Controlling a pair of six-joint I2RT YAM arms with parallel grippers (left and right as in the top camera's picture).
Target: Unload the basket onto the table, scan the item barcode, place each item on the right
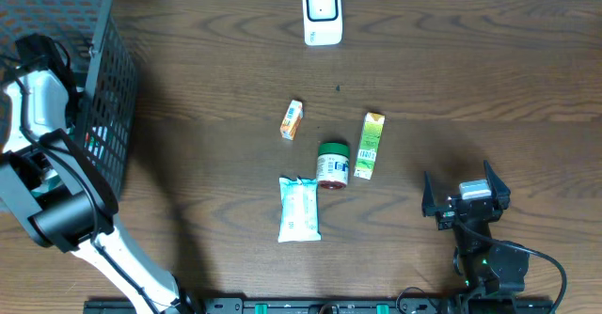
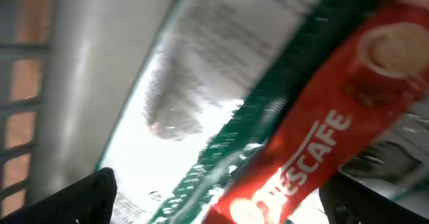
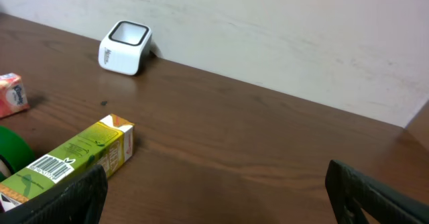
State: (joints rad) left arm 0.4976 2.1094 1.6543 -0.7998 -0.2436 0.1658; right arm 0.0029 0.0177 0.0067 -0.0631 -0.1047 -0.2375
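Dark brown wood-grain table [image 1: 470, 70], seen from above, with two robot arms at its near edge. Nearest, on the right, the right hand [image 1: 463, 190] is held well above bare wood with its two fingers spread wide and nothing between them.

Four grocery items lie loose in the middle of the table:
- **White pouch:** one white pouch [image 1: 299, 209] lies closest, its print too small to read.
- **Jar:** just beyond it, one small jar with a green lid [image 1: 332, 164] lies on its side.
- **Carton:** just right of the jar is one slim green carton [image 1: 369, 145]. The right wrist camera shows a barcode [image 3: 50, 165] on the carton's end.
- **Box:** farther back and to the left is one small orange box [image 1: 293, 119].

At the far edge, near the wall, stands one white barcode scanner [image 1: 322, 13].

At far left, one grey mesh basket [image 1: 113, 88] holds the left arm's reach. Inside it, the left hand [image 2: 234, 200] has its fingers set wide apart. The blurred wrist view shows two packets close beneath the hand. One is a red packet [image 2: 322, 137] lettered NESCAFÉ, and the other is a white packet with a green edge [image 2: 221, 43] and unreadable fine print. Whether the fingers touch either packet cannot be told.
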